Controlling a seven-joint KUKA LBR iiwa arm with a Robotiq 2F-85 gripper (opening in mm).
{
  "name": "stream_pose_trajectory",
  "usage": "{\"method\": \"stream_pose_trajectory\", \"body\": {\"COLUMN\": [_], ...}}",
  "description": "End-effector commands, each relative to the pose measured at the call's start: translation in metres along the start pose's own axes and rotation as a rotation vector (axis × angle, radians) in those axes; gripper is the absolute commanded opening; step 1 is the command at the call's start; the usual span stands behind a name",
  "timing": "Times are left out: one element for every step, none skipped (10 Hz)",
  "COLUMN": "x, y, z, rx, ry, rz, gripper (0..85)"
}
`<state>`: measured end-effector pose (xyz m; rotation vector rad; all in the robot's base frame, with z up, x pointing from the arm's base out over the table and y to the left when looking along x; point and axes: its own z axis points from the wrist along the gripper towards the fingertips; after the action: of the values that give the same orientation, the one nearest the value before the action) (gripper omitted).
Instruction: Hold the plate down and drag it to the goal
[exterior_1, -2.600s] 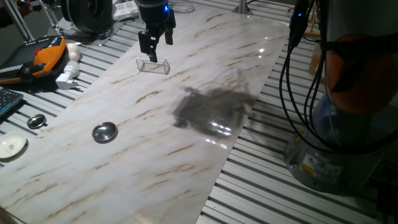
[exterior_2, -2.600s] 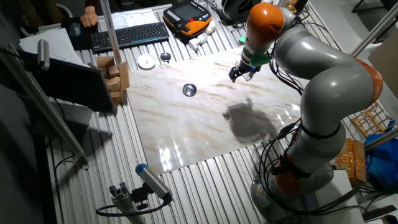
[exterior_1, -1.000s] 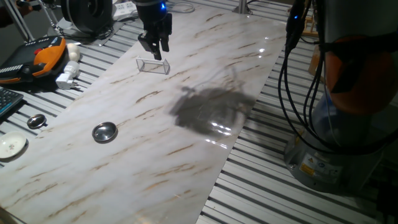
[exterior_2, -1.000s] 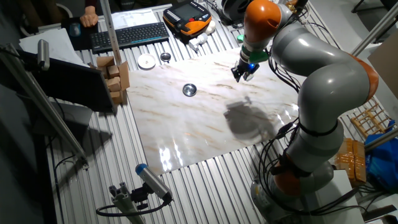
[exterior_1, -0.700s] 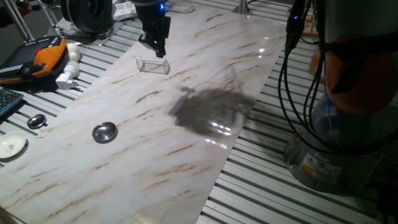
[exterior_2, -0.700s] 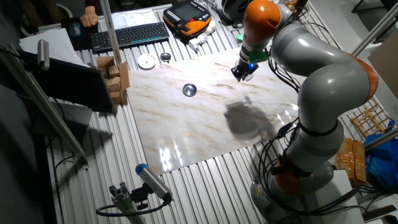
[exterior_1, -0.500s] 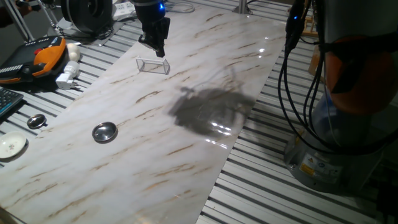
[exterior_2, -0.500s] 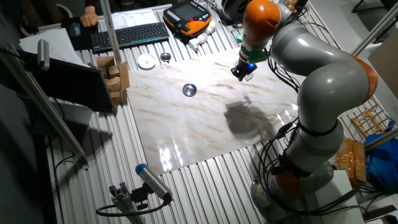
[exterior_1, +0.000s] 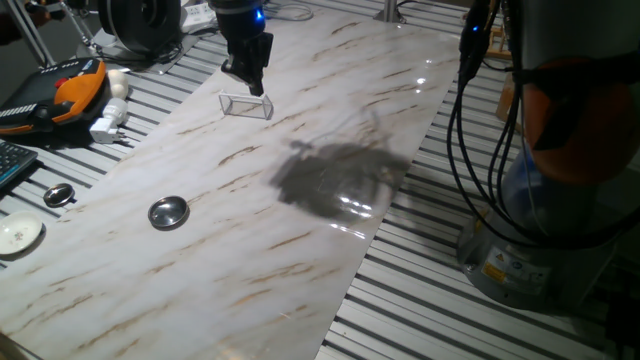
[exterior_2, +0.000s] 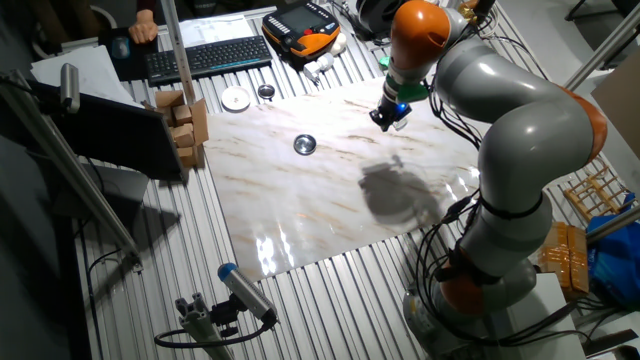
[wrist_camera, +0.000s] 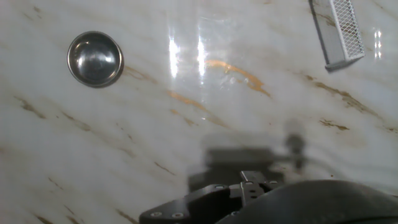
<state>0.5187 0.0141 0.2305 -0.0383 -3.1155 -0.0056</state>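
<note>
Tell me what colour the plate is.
Shiny silver; the plate shows best in the hand view.

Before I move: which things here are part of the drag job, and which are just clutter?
Job:
plate
clear bracket, the goal
gripper, off to the side of the bracket

Clutter:
dark-centred disc
white disc
orange pendant
white plug
keyboard

a robotics lab: a marble-look sheet (exterior_1: 300, 200) lies on a tabletop (exterior_1: 420, 300) of slotted aluminium rails, with a keyboard (exterior_2: 210, 55), an orange teach pendant (exterior_2: 305, 25), loose cables (exterior_1: 470, 130) and a camera on a pole (exterior_2: 245, 290) around the big arm (exterior_2: 520, 130).
</note>
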Motion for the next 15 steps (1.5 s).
{"method": "stream_pose_trajectory", "body": {"x": [0.000,0.001,0.002,0.002,0.001,0.000,-0.001,0.000,0.000,0.001,0.003,0.005,0.006,0.007,0.008], "y": [0.002,0.007,0.011,0.017,0.020,0.024,0.029,0.037,0.044,0.052,0.060,0.070,0.077,0.083,0.088], "z": [0.002,0.004,0.007,0.009,0.011,0.013,0.017,0.023,0.028,0.031,0.033,0.031,0.028,0.025,0.023], "rx": [-0.001,0.002,-0.002,-0.004,-0.004,-0.005,-0.004,0.000,0.001,0.002,0.002,0.007,0.009,0.007,0.013], "ry": [-0.002,-0.005,-0.005,-0.003,-0.003,-0.003,-0.008,-0.020,-0.023,-0.025,-0.025,-0.024,-0.018,-0.015,-0.015], "rz": [0.004,0.010,0.019,0.018,0.018,0.028,0.041,0.059,0.073,0.084,0.095,0.107,0.113,0.118,0.118], "gripper": [0.0,0.0,0.0,0.0,0.0,0.0,0.0,0.0,0.0,0.0,0.0,0.0,0.0,0.0,0.0]}}
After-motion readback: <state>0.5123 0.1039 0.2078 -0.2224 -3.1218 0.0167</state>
